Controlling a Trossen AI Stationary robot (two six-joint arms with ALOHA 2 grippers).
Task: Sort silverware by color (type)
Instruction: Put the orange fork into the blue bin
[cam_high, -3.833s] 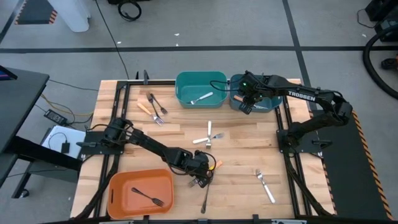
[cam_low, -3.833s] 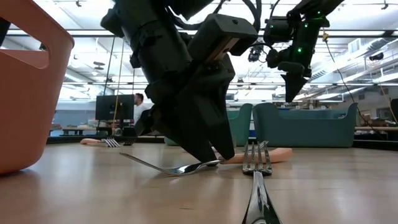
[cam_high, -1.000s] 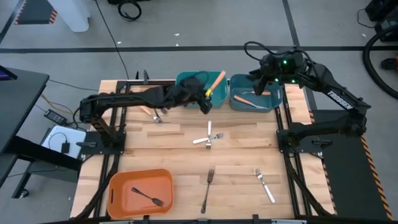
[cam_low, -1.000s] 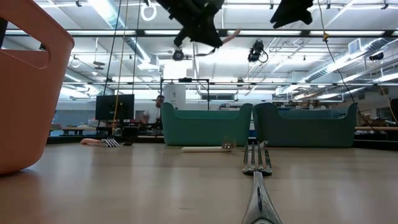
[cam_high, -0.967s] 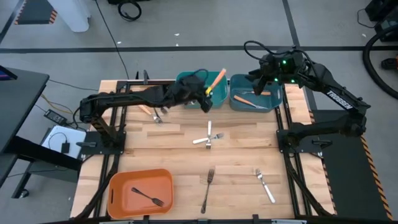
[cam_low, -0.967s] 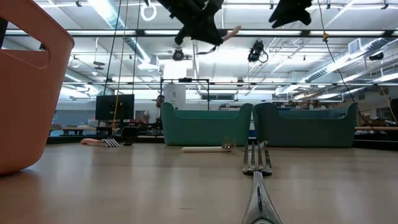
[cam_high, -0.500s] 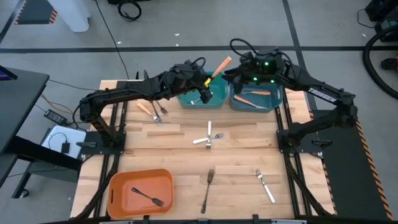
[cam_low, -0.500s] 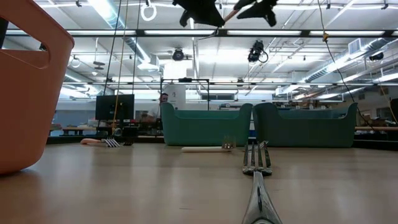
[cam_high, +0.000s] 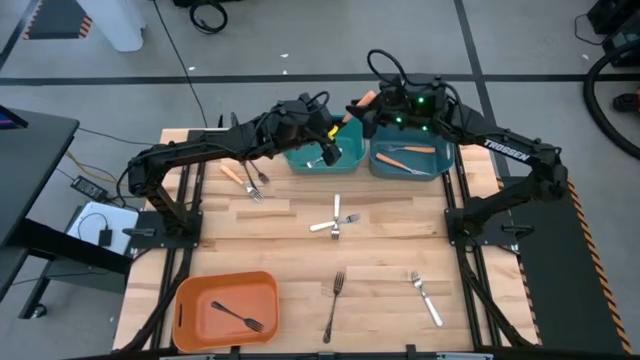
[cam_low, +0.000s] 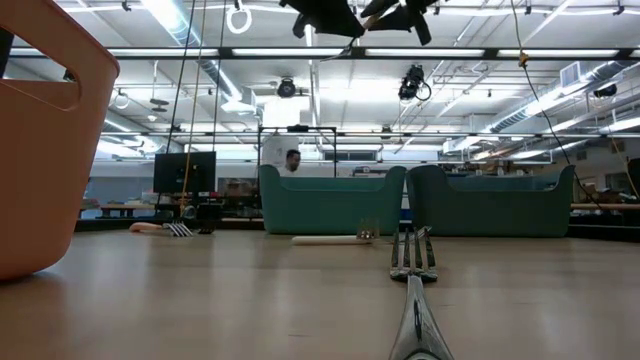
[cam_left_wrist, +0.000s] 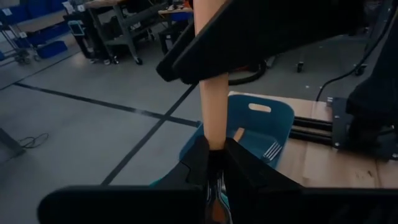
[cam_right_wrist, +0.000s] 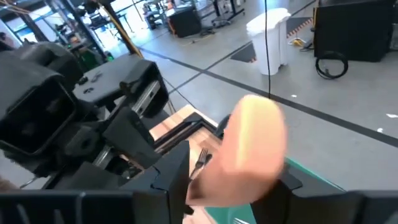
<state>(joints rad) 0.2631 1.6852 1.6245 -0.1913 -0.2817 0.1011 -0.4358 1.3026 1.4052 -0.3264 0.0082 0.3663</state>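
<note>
An orange fork (cam_high: 349, 113) is held above the teal bin (cam_high: 300, 155), in the upper middle of the high view. It is pinched near its tines by the left end effector (cam_high: 328, 141), whose fingers (cam_left_wrist: 200, 163) are narrow on it, and its handle is pointed up and right. The handle's tip is flanked by the right end effector (cam_high: 372, 108), whose jaws are wide; contact cannot be told. "TROSSEN" (cam_high: 503, 147) is read on the right arm. Two other orange forks are seen in the blue-grey bin (cam_high: 440, 168). Two white forks (cam_high: 335, 220) are crossed at the counter's (cam_high: 290, 225) centre. A dark fork (cam_high: 237, 318) lies in the orange bin (cam_high: 190, 300) at lower left.
</note>
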